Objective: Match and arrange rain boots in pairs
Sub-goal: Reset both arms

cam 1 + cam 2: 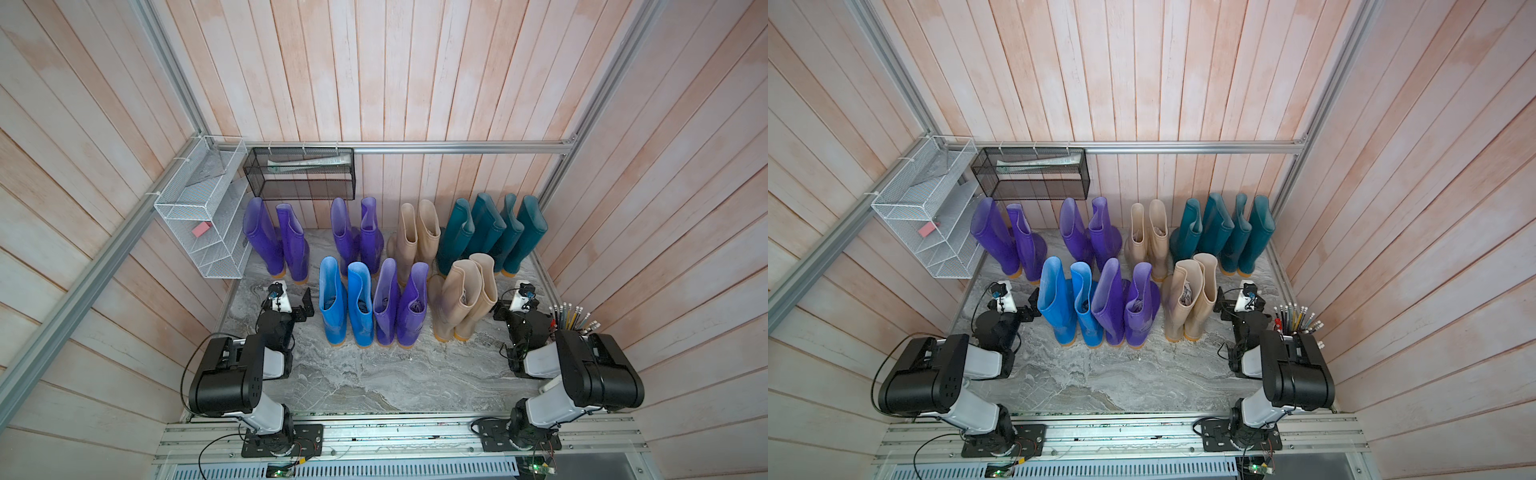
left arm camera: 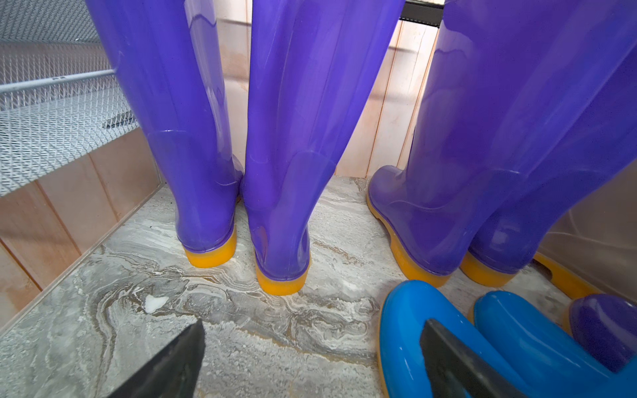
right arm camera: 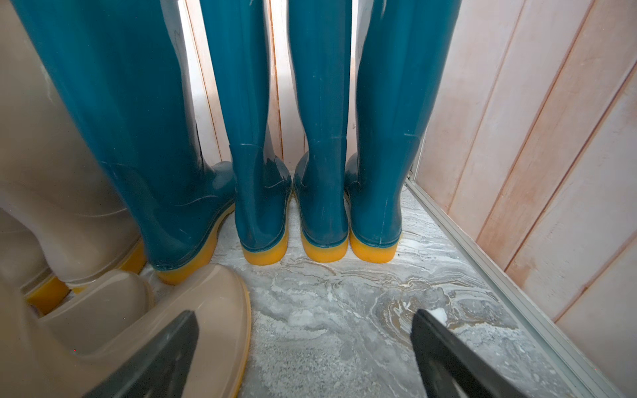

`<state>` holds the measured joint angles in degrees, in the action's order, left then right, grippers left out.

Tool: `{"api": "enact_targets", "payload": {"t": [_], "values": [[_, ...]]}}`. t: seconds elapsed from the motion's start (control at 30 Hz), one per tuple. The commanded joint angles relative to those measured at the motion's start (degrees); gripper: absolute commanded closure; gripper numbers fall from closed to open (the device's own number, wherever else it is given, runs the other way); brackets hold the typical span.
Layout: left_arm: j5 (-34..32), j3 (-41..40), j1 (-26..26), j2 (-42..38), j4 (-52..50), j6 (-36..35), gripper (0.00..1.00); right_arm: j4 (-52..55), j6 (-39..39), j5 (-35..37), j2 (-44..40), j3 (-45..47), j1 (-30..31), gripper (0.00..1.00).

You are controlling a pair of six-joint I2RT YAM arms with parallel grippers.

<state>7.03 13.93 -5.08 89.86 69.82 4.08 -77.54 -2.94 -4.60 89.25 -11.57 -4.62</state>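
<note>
A white wire-mesh rack (image 1: 195, 208) hangs on the left wall, and a black mesh basket (image 1: 299, 183) hangs on the back wall just beside it. All 16 rain boots (image 1: 530, 232) stand upright in 2 rows on the marble-patterned tabletop (image 1: 374, 382).

Back row, from the back left corner:
- a purple pair (image 1: 261, 241)
- a second purple pair (image 1: 371, 245)
- a beige pair (image 1: 407, 247)
- 4 teal boots (image 1: 486, 237), reaching the back right corner

Front row, nearer the middle:
- a blue pair (image 1: 359, 307)
- a third purple pair (image 1: 409, 309) just beside it
- a second beige pair (image 1: 459, 297), set slightly apart

The left gripper (image 2: 313, 329) sits low near the left edge, just beside the blue pair. Its jaws are spread wide and hold nothing. Its wrist view faces the orange heels of the back-left purple pair.

The right gripper (image 3: 306, 315) sits low near the right edge, just beside the second beige pair. Its jaws are also wide and empty, and its wrist view faces the teal heels.

A cup of pencils (image 1: 573, 322) stands by the right edge, next to the right arm.
</note>
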Motion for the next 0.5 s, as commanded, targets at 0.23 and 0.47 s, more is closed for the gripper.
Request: {"api": "enact_targets", "payload": {"t": [0.23, 0.47], "values": [[-2.9, 2.0, 2.0, -0.1, -2.8, -2.2, 0.0, 0.3, 0.5, -0.5, 0.3, -0.5, 0.3, 0.02], [-3.1, 1.6, 2.0, -0.2, -2.3, -2.2, 0.0, 0.3, 0.5, -0.5, 0.3, -0.5, 0.3, 0.02]]}}
